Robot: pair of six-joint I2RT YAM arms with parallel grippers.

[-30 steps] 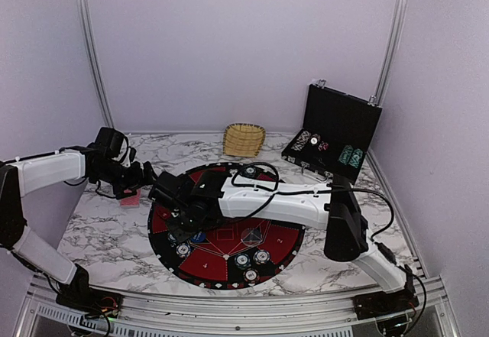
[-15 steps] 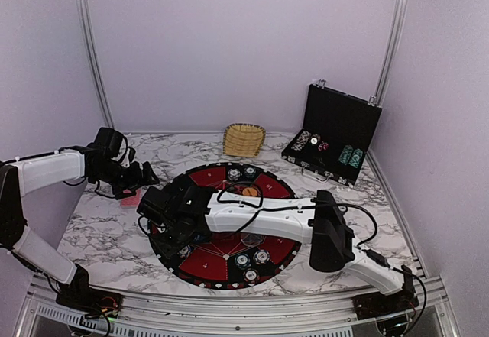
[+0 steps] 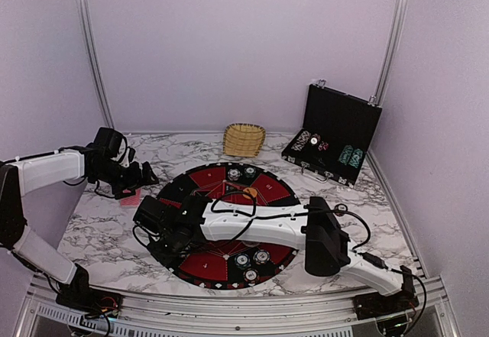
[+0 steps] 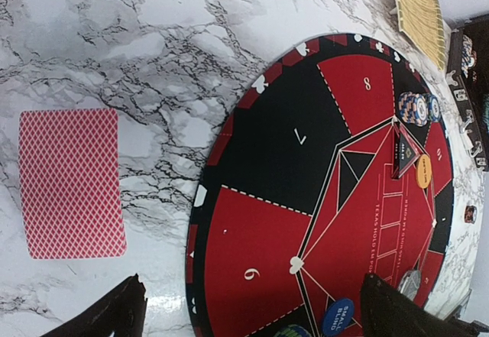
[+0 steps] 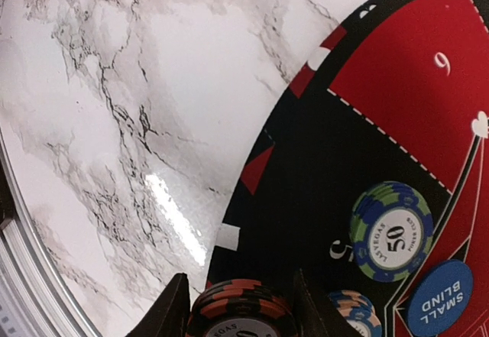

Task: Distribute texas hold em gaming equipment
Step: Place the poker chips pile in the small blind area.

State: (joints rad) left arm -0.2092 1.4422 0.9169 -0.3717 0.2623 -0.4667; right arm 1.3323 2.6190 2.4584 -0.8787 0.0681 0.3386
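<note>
gripping dark red chips [image 5: 238,308], right fingers [image 5: 170,310], probably a stack, hidden overhead

Red-latticed card [image 4: 71,183], black-and-red mat [image 4: 260,146], orange-striped dark chips [image 5: 241,306], grey-veined table [image 4: 114,39].

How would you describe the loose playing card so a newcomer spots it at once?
Start at the round black-and-red mat in the middle of the marble table. Look off its left edge, onto bare marble: the card lies flat, clear of the mat. It is the only rectangle nearby, red with a white lattice, while its neighbours are round chips.
</note>
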